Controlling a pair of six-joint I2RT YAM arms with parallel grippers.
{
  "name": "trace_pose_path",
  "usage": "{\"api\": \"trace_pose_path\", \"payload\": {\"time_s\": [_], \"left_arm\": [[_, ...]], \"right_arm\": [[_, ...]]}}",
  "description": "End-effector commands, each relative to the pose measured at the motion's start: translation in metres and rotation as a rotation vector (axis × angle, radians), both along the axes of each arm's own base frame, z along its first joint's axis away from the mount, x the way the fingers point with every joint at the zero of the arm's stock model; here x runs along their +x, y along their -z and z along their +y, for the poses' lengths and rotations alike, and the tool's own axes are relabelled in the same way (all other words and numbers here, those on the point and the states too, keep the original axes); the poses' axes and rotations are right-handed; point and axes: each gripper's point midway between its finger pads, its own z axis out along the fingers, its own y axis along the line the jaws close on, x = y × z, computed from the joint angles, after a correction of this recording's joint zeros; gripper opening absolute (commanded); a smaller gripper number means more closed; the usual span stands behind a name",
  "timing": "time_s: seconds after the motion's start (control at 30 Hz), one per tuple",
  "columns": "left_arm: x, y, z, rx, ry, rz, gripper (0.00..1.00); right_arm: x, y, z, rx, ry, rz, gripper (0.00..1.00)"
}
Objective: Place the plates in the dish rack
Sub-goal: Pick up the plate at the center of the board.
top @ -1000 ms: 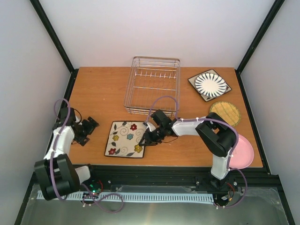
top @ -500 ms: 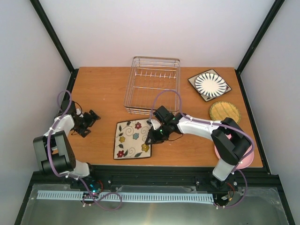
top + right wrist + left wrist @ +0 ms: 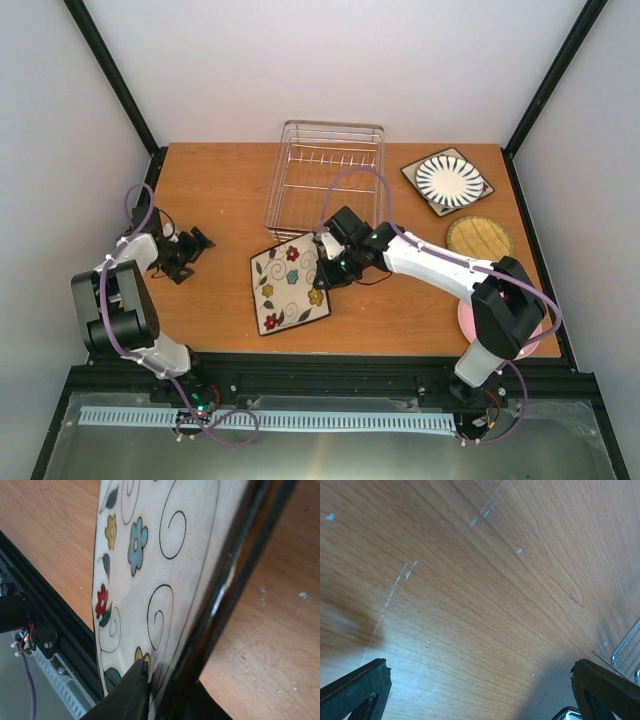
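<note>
My right gripper (image 3: 327, 262) is shut on the right edge of the square white floral plate (image 3: 290, 283) and holds it tilted above the table, just in front of the wire dish rack (image 3: 325, 181). In the right wrist view one finger (image 3: 131, 687) presses on the plate's flowered face (image 3: 155, 575) and the other is hidden behind its dark rim. The striped round plate (image 3: 447, 180) lies on a square one at the back right, the tan woven plate (image 3: 480, 239) in front of it, and the pink plate (image 3: 472, 322) is mostly hidden under the right arm. My left gripper (image 3: 196, 242) is open and empty at the left.
Black frame rails (image 3: 320, 362) run along the table's near edge. In the left wrist view only bare wood (image 3: 470, 595), the two fingertips (image 3: 355, 682) and a bit of the rack's wire (image 3: 627, 650) show.
My right gripper has lifted the floral plate off the table, tilted and turned it, and carried it back toward the rack. The left arm has reached a little farther back at the left.
</note>
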Motion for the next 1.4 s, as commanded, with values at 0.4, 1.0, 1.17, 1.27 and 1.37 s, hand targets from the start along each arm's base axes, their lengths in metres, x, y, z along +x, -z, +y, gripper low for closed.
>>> {"api": "trace_pose_path", "payload": {"time_s": [0.4, 1.0, 1.17, 1.27, 1.37], "left_arm": [[0.023, -0.009, 0.008, 0.027, 0.034, -0.055, 1.00], [0.016, -0.004, 0.008, 0.036, 0.039, -0.041, 1.00], [0.017, -0.006, 0.009, 0.043, 0.042, -0.048, 1.00], [0.019, -0.008, 0.009, 0.049, 0.049, -0.065, 1.00], [0.028, -0.016, 0.006, 0.049, 0.082, -0.115, 1.00]], "right_arm": [[0.026, -0.085, 0.014, 0.048, -0.071, -0.325, 0.03], [0.046, -0.160, 0.026, 0.105, -0.032, -0.489, 0.03], [0.051, -0.200, 0.026, 0.135, -0.012, -0.542, 0.03], [0.056, -0.223, 0.022, 0.147, 0.024, -0.589, 0.03], [0.067, -0.246, 0.014, 0.124, 0.079, -0.648, 0.03]]}}
